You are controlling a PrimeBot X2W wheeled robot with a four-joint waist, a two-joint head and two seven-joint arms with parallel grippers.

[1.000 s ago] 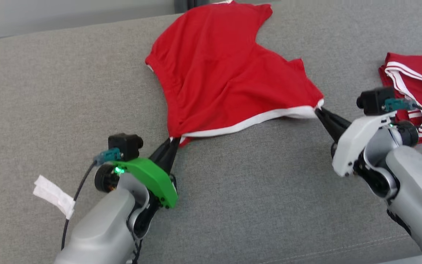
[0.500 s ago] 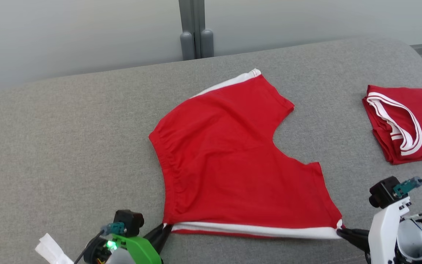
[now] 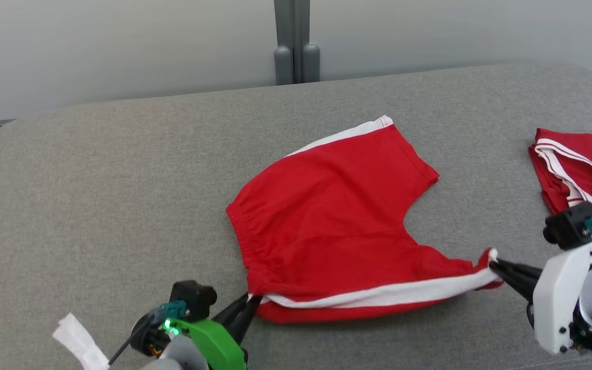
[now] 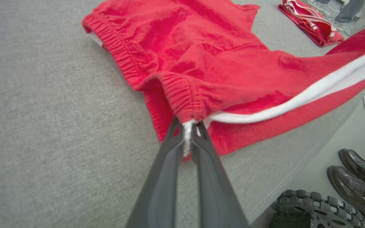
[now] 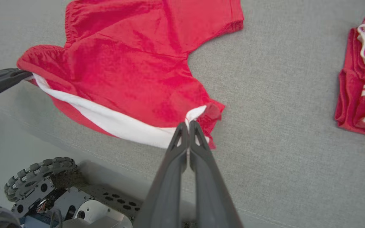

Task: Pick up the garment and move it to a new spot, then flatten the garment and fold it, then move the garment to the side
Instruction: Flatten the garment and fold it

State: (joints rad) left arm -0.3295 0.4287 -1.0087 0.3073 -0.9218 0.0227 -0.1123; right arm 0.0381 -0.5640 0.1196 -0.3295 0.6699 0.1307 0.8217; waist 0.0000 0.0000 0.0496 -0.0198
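Red shorts [image 3: 337, 216] with a white side stripe lie spread on the grey cushion, far leg toward the wall. My left gripper [image 3: 251, 303] is shut on the waistband corner [image 4: 187, 122] at the near left. At the near right, my right gripper [image 3: 494, 264] is shut on the hem end of the white stripe [image 5: 195, 115]. The near edge of the shorts [image 5: 112, 120] hangs lifted between the two grippers, folded slightly under, while the rest rests on the cushion.
A second red garment with white trim [image 3: 578, 169] lies folded at the right of the cushion [image 3: 121, 180]. A white paper tag [image 3: 77, 339] sits near my left arm. A person's dark shoes [image 4: 353, 177] stand on the floor by my wheeled base [image 5: 43, 183].
The head camera has shifted. Both grippers, still shut on the shorts, have raised the near striped edge off the cushion, and the right corner sits higher than before.
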